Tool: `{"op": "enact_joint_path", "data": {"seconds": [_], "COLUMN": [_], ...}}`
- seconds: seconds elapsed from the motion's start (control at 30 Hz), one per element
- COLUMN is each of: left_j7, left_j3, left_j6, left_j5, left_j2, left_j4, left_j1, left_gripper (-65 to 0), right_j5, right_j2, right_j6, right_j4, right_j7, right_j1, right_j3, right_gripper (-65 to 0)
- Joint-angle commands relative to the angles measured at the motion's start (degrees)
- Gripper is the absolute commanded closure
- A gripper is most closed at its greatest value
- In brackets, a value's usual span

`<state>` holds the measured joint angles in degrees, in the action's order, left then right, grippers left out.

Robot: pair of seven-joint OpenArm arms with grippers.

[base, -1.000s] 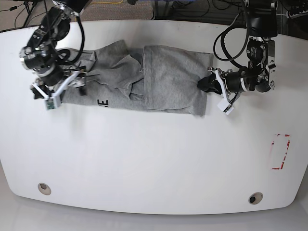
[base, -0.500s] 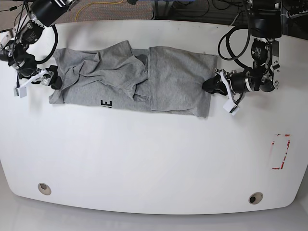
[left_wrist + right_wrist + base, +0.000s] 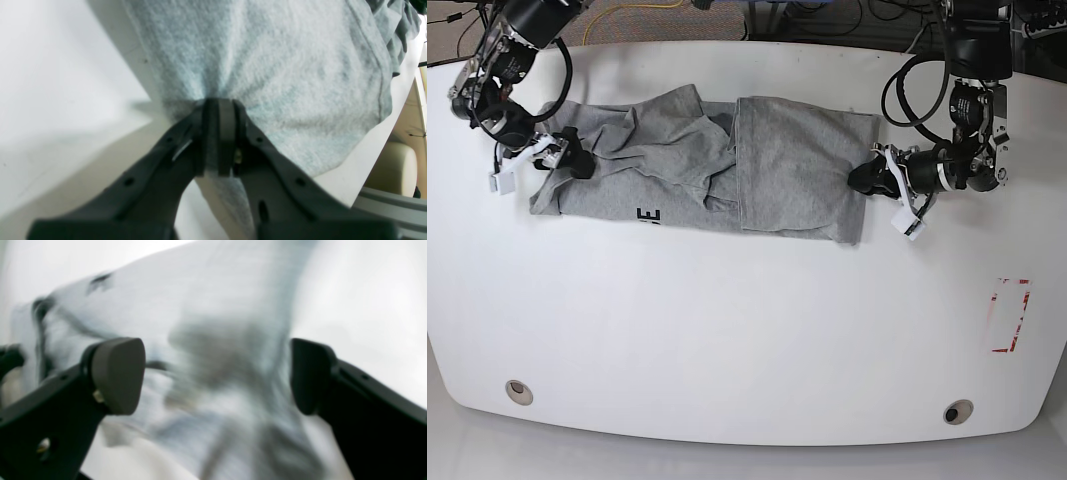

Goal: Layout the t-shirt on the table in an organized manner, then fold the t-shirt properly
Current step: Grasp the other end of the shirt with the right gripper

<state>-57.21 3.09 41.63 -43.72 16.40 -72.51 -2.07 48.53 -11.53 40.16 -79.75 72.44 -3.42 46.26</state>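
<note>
The grey t-shirt (image 3: 727, 170) lies crumpled in a wide band across the far half of the white table (image 3: 727, 320), with black lettering (image 3: 643, 215) at its near edge. My left gripper (image 3: 859, 178), on the right in the base view, is shut on the shirt's right edge. In the left wrist view that left gripper (image 3: 218, 106) pinches the t-shirt (image 3: 267, 66) fabric into a pucker. My right gripper (image 3: 570, 162) hovers open at the shirt's left end. In the right wrist view the right gripper (image 3: 213, 373) has wide jaws, with the blurred t-shirt (image 3: 206, 340) beyond them.
Two metal grommets (image 3: 519, 391) (image 3: 955, 411) sit near the table's front edge. A red-and-white mark (image 3: 1010, 315) lies at the right. Cables and dark equipment (image 3: 827, 20) run behind the far edge.
The shirt was drawn slightly rightward. My open right gripper swung out past the shirt's left edge, then came back over it. The left gripper kept its hold and shifted slightly right.
</note>
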Motion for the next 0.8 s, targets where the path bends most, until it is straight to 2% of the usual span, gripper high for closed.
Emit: {"op": "enact_joint_path", "data": {"seconds": [0.0,0.13,0.23,0.43,0.5,0.53,0.73,0.77], "left_j7": [-4.5,-4.5,-4.5,-4.5,-4.5,-4.5,-4.5,-4.5], "left_j3": [0.0,0.0,0.0,-0.1,-0.2,-0.2,-0.4,-0.6], "left_j6": [-1.6,-1.6,-1.6,-1.6,-1.6,-1.6,-1.6,-2.6], "left_j5": [6.8,6.8,6.8,6.9,6.9,6.9,6.9,6.9], "left_j2": [0.9,0.9,0.9,0.9,0.9,0.9,0.4,-0.3], "left_j4": [0.3,0.6,0.6,0.6,0.6,0.6,0.6,0.6], "left_j1": [0.4,0.4,0.4,0.4,0.4,0.4,0.3,0.2], "left_gripper": [-4.2,-4.2,-4.2,-4.2,-4.2,-4.2,-4.2,-4.2], "right_j5": [-1.1,-2.0,-3.7,-7.1,-8.3,-9.3,-16.1,-17.5], "right_j2": [1.2,2.5,3.6,3.7,3.7,3.6,3.3,3.3], "right_j6": [-0.2,-0.2,-0.2,-0.2,-0.2,-0.2,-0.2,-0.2], "right_j4": [-0.7,-2.5,-3.8,-4.6,-5.2,-6.3,-18.4,-20.7], "right_j7": [0.9,-1.1,-2.7,-3.6,-3.6,-3.6,-3.6,-3.6], "right_j1": [-0.6,-1.4,-1.9,-1.8,-1.8,-1.7,-2.2,-2.3], "right_j3": [-2.1,-4.5,-6.2,-6.5,-6.7,-6.7,-9.1,-10.1], "right_gripper": [-64.8,-55.8,-44.1,-14.1,-6.3,-4.1,-4.6,-4.6]}}
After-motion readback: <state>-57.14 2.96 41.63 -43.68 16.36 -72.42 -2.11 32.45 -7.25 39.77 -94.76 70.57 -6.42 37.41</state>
